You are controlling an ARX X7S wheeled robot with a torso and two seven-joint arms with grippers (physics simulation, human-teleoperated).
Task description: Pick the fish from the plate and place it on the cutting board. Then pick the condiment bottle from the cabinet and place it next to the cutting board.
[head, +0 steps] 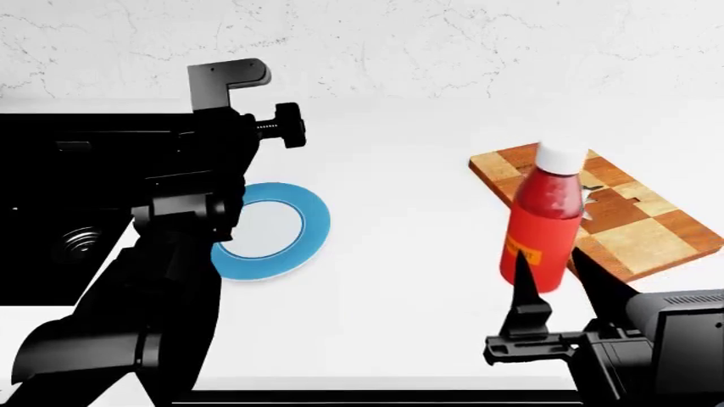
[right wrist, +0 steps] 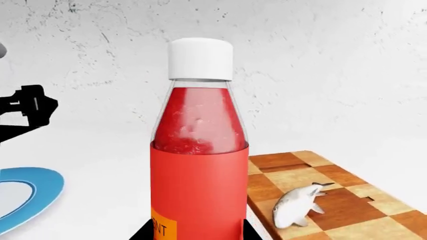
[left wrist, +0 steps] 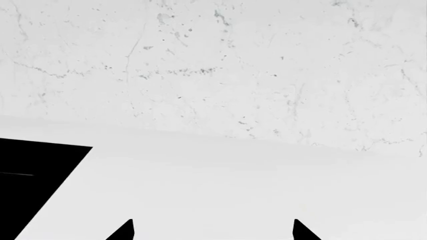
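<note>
1. step in hand: second part of the task. the fish [right wrist: 299, 206] already lies on the cutting board [right wrist: 347, 200], lower right of the right wrist view; the plate [head: 271, 231], left of centre in the head view, is bare.
2. the condiment bottle [head: 545, 227] stands upright, right of centre in the head view, in front of the board's near edge and overlapping it in the frame. whether its base touches the desk [head: 396, 297] cannot be told.
3. right hand [head: 560, 292]: grasping the bottle low on its body, one finger on each side.
4. left hand [left wrist: 213, 231]: released, tips apart at the bottom edge of the left wrist view, nothing between them.
5. next move, by judgement: settle the bottle on the desk just beside the board, clear of the fish, release, then withdraw without tipping it.
</note>
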